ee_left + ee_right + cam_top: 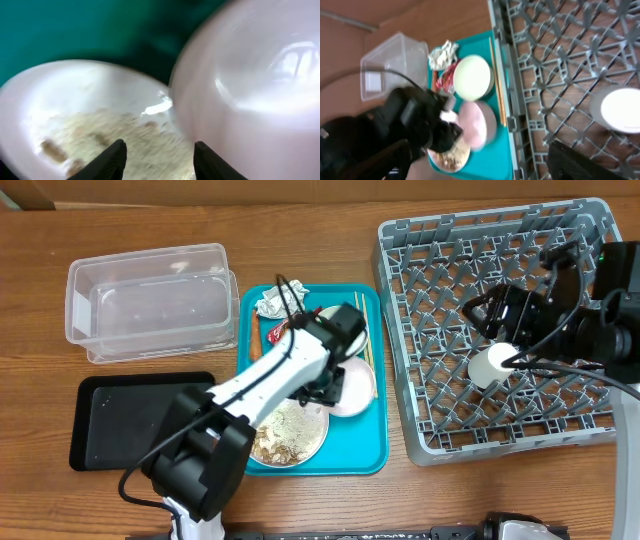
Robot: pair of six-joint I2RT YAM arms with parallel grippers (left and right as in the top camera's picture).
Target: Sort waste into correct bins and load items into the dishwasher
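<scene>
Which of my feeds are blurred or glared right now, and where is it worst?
Left wrist: too close and smeared, with a bright glare patch on the pinkish bowl and the plate soft. Right wrist: blurred all over, with the cup washed out to flat white. Overhead: sharp and evenly lit, with the dish rack lattice crisp.

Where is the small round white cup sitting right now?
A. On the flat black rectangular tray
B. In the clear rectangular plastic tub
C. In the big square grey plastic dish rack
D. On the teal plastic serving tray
C: the overhead view shows the small round white cup resting on the lattice base inside the big square grey plastic dish rack.
</scene>
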